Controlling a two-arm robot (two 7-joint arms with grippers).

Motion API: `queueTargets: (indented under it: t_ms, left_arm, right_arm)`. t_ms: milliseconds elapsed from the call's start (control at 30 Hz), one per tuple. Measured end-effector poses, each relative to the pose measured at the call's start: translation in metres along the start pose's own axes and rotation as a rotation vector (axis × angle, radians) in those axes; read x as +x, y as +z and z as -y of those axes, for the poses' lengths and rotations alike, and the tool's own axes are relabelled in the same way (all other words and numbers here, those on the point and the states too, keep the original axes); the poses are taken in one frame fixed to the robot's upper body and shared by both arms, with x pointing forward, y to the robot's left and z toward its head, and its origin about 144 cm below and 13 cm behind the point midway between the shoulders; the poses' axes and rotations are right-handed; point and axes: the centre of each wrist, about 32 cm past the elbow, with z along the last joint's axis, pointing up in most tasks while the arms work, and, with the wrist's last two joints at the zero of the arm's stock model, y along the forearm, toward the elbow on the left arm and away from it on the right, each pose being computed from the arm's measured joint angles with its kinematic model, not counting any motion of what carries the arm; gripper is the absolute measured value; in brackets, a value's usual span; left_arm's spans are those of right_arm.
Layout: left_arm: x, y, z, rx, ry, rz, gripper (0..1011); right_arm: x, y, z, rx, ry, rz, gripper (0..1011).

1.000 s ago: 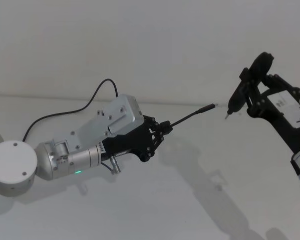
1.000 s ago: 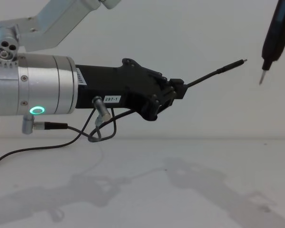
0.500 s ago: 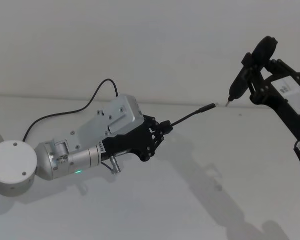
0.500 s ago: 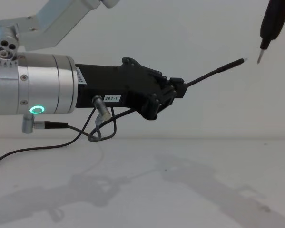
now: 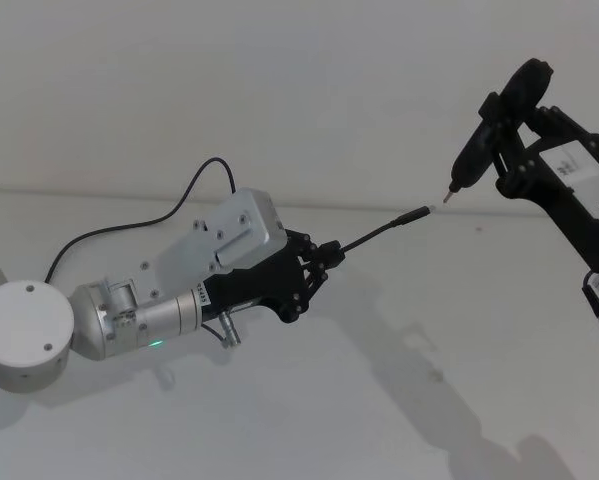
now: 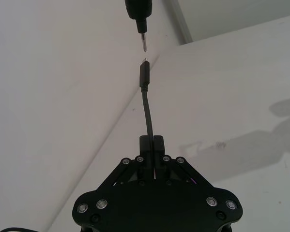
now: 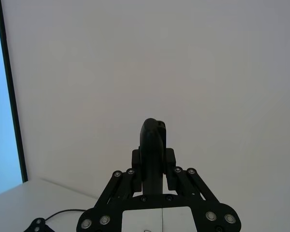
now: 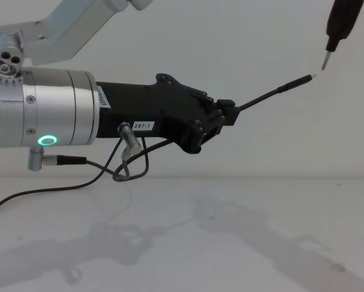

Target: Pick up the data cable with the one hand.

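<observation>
From the head camera I had the left tool held out above the white counter, clenched on the data cable a little way behind its plug. The free end of the cable stuck out forward and upward from the pinch, up off the counter, ending in the thicker black plug with its small metal tip. Behind the pinch, I could see a thin black cord arcing over the silver wrist housing and trailing off toward my left.

The chest camera showed the same tool from the side, its silver wrist lit by a green ring light, a white "297-1" label on the black body, and the cable rising at a slant to the right. A shorter dark wire with metal barrel connectors looped beneath the wrist.

The right tool hung high on my right, closed around a slim black tool with a thin pin tip. That pin pointed down at the plug's metal end and sat just beside it; in the left wrist camera the pin and the plug lined up nearly end to end with a small gap between them. In the right wrist camera, I saw that tool's fingers pressed against the dark body they carried.
</observation>
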Motion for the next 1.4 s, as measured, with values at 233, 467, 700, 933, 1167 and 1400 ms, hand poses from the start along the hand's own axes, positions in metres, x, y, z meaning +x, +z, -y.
queueTargets:
  t_ms: [233, 467, 700, 933, 1167, 1400]
  left_arm:
    - [0.0000, 0.0000, 0.0000, 0.000, 0.000, 0.000, 40]
    - [0.0000, 0.0000, 0.0000, 0.000, 0.000, 0.000, 40]
    - [0.0000, 0.0000, 0.0000, 0.000, 0.000, 0.000, 40]
    - [0.0000, 0.0000, 0.0000, 0.000, 0.000, 0.000, 40]
    - [0.0000, 0.0000, 0.0000, 0.000, 0.000, 0.000, 40]
    - [0.0000, 0.0000, 0.0000, 0.000, 0.000, 0.000, 40]
  right_arm:
    - [-0.0016, 0.0003, -0.0016, 0.002, 0.009, -0.008, 268]
    - [-0.0036, -0.0001, -0.0029, -0.002, 0.015, -0.011, 268]
    - [-0.0048, -0.0005, -0.0036, -0.007, 0.015, -0.010, 268]
    - [-0.0060, -0.0009, -0.0038, -0.014, 0.010, -0.005, 268]
    - [-0.0065, -0.0011, -0.0035, -0.018, 0.005, 0.001, 268]
    - [-0.0068, -0.0013, -0.0032, -0.020, 0.001, 0.005, 268]
